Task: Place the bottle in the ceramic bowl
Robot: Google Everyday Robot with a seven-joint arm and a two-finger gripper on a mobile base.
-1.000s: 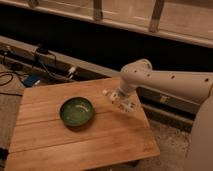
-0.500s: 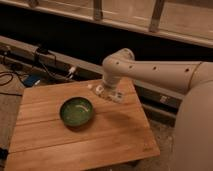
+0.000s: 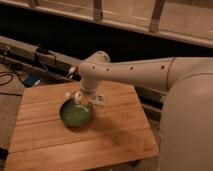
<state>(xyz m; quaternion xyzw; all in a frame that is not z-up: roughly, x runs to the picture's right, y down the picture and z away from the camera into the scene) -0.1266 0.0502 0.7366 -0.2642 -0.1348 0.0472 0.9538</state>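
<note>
gripper [image 3: 81, 101] apparently clamps bottle [image 3: 78, 98] over ceramic bowl [image 3: 75, 114].

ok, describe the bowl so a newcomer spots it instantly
Start at the wooden table in the middle of the view. On its left half sits the ceramic bowl, round, shallow, glossy dark green. The gripper, shut on the bottle, hangs over its rim; nothing else there is green.

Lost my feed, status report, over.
Gripper shut on bottle, over ceramic bowl's far rim. Bottle not released. Nothing in the way.
</note>
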